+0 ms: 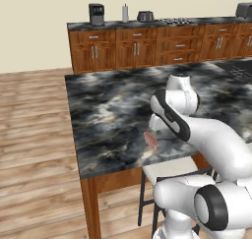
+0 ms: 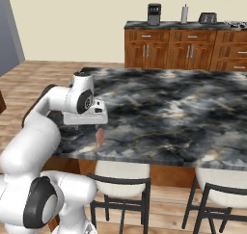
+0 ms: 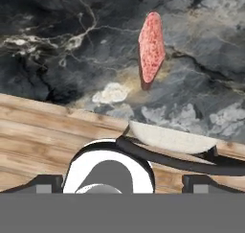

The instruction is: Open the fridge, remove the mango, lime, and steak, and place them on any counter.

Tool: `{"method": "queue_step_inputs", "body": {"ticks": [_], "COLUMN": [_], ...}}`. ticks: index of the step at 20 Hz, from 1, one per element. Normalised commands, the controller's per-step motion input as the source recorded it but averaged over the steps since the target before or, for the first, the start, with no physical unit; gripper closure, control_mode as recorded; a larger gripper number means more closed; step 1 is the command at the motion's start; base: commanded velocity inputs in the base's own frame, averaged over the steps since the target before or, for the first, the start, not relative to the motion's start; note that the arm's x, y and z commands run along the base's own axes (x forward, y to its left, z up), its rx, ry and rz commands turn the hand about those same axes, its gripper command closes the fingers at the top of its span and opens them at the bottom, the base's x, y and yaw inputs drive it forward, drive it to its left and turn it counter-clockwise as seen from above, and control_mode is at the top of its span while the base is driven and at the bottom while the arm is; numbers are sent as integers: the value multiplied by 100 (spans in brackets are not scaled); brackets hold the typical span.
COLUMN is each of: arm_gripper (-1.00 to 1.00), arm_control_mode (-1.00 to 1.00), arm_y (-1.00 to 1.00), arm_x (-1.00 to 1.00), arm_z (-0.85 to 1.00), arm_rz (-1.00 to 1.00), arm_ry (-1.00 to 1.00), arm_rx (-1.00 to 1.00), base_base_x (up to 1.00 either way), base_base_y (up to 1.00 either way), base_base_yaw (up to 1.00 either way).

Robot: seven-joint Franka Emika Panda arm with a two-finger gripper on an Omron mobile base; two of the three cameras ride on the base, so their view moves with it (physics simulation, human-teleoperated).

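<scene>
Steak (image 3: 151,47) lay flat on the counter (image 3: 57,40), in the upper centre of the hand view, a pinkish-red oblong slab with its long axis running nearly top to bottom of that frame. I saw the same slab in the left base view just below and left of the wrist, near the lower edge of the marbled top (image 1: 151,140), and in the right base view directly under the hand, close to the near edge (image 2: 100,136).

The gripper (image 2: 86,118) hung above the steak with a clear gap between them; nothing sat between its fingers. In the hand view I made out the two dark finger tips (image 3: 47,182) at the far lower left and lower right of the frame, standing wide apart, so I read the jaws as fully spread and empty.

The counter filled the middle of both base views, its black-and-grey stone resting on a brown wooden base. A stool (image 2: 120,176) with a pale cushion and dark frame stood tucked under the near edge, lower centre of the right base view; a second stool (image 2: 219,185) stood at lower right. The wall cabinets (image 1: 147,46) ran across the upper part of the left base view, with a coffee machine (image 1: 96,14) on top.
</scene>
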Motion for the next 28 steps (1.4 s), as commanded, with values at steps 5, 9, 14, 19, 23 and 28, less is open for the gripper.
{"method": "queue_step_inputs", "body": {"ticks": [5,9,14,19,23,28], "arm_gripper": [-100,-100,-100,-100,-100,-100], "arm_control_mode": [-100,-100,-100,-100,-100,-100], "arm_y": [11,9,10,12,1,0], "arm_x": [-30,-41,-80,-82,-61,-60], "arm_z": [100,100,71,9,7,32], "arm_rz": [-5,-3,0,-10,-14,-15], "arm_ry": [40,30,1,-30,-48,-40], "arm_rx": [10,12,6,-10,0,1], "base_base_x": [0,0,0,0,0,0], "base_base_y": [0,0,0,0,0,0], "base_base_yaw": [0,0,0,0,0,0]}}
